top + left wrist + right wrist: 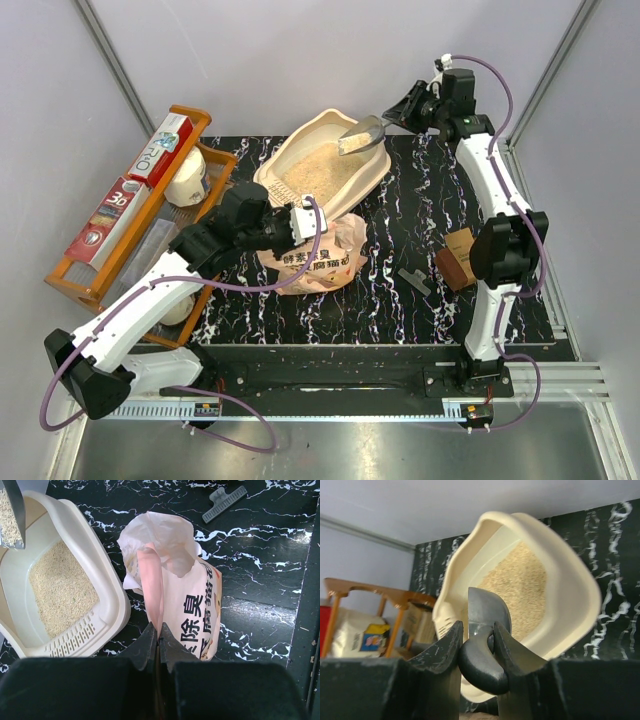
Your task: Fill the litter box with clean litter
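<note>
1. Clean litter [312, 168]: loose, light, spill-prone granules lying in the litter box [300, 130]; I'd move it only by scoop.
2. Right gripper [477, 630], part-closed, clamps the loaded grey scoop [487, 607] by its handle over the box's far end.
3. Left gripper [158, 630] pinches the soft pink bag [195, 605] beside the box.

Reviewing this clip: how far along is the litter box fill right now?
Done: the bag is open, a grey clip lying loose on the table, and clean litter already covers part of the litter box floor. In hand: the right gripper holds a loaded grey scoop over the box; the left gripper pinches the bag's edge. Left: tipping this scoopful in; bare floor showing suggests more scoops.
</note>
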`<action>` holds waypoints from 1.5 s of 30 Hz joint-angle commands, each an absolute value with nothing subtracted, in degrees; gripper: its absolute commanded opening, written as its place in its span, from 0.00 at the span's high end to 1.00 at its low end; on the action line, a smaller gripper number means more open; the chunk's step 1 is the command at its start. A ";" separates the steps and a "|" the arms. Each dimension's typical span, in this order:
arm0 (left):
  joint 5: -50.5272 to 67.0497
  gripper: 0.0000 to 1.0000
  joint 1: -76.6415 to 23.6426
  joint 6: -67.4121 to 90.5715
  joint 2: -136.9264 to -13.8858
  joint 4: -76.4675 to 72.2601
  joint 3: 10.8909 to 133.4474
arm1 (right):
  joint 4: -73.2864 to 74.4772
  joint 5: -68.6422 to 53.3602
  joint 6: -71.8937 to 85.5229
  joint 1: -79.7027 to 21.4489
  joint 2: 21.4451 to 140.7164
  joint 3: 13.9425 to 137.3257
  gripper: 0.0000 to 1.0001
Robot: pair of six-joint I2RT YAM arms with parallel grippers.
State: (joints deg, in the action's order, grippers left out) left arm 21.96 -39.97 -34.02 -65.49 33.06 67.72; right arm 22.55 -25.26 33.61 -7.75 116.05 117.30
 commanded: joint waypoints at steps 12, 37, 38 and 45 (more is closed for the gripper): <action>24.17 1.00 -39.99 -35.25 -62.93 30.67 66.80 | 22.59 -13.19 20.84 -8.43 115.83 123.22 1.00; 23.99 1.00 -39.38 -34.98 -61.61 30.67 66.45 | 13.65 -5.89 -8.60 -22.68 110.68 117.28 1.00; 24.17 1.00 -39.37 -34.89 -61.61 30.67 66.36 | 11.62 -5.37 -11.14 -22.76 106.39 111.59 1.00; 24.08 1.00 -39.20 -30.59 -62.31 28.22 66.09 | 12.72 -11.06 -11.96 -22.76 90.28 99.32 1.00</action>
State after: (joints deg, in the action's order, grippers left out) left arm 22.44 -39.66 -33.39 -63.75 32.40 65.95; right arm 17.37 -8.51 -9.43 -23.07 102.67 101.21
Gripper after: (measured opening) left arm 0.037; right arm 0.322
